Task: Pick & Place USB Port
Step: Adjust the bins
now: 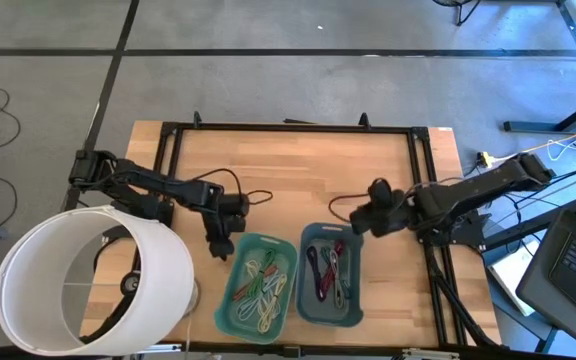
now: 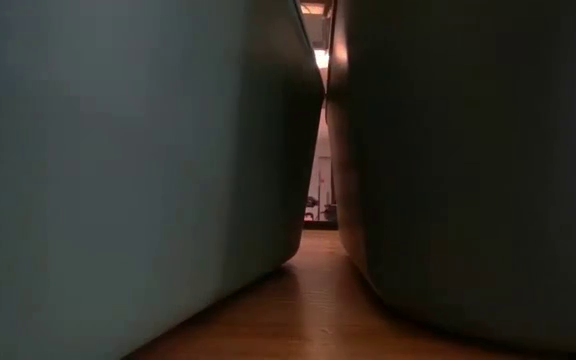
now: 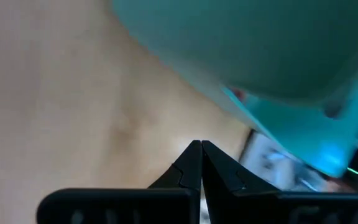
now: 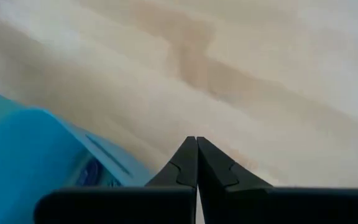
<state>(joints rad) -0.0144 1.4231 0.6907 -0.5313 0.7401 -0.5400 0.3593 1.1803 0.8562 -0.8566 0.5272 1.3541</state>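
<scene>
High view: two teal bins sit side by side at the table's near edge. The left bin holds a tangle of pale and green cables; the right bin holds dark and red ones. Left tool hangs just off the left bin's 10 o'clock corner, fingers pressed together, nothing in them; its wrist view shows the closed tips over bare wood with the bin wall just ahead. Right tool sits at the right bin's 1 o'clock corner, also closed and empty, tips over wood. Which cable is the USB piece I cannot tell. The left bin's cables lie at about 4 o'clock from the left tool, the right bin's at about 7 o'clock from the right tool. Strands in both run roughly 12-to-6; plug ends not resolvable. Each arm is nearer its own bin. Judgement: either tool must open before reaching in.
</scene>
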